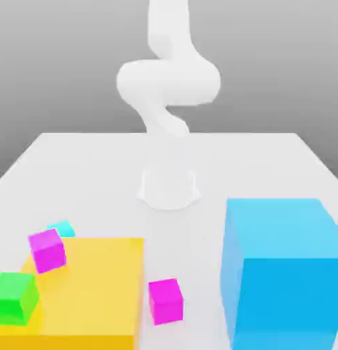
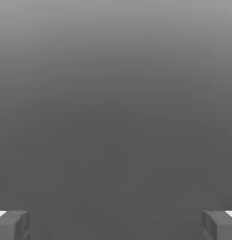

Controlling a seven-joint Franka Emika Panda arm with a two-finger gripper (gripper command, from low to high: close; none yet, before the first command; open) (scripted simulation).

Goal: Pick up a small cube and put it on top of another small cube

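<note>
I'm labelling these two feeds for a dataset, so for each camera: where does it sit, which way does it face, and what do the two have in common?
Exterior view: off the arm, looking down across the white table at the white robot arm, with the small cyan cube, two small magenta cubes, flat yellow block and huge light-blue cube nearest.
Hand view: on the hand, facing plain grey; its open gripper has fingertips at both edges.
Shared: no object, just grey backdrop.

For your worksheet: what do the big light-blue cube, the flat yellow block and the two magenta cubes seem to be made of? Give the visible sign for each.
These are simulator renders, so material is a guess.
Big light-blue cube: smooth matte solid, perhaps plastic; flat even colour, no grain.
Flat yellow block: same matte, uniform look.
Magenta cubes: plain, opaque, unglossy faces, plastic-like or painted.
</note>
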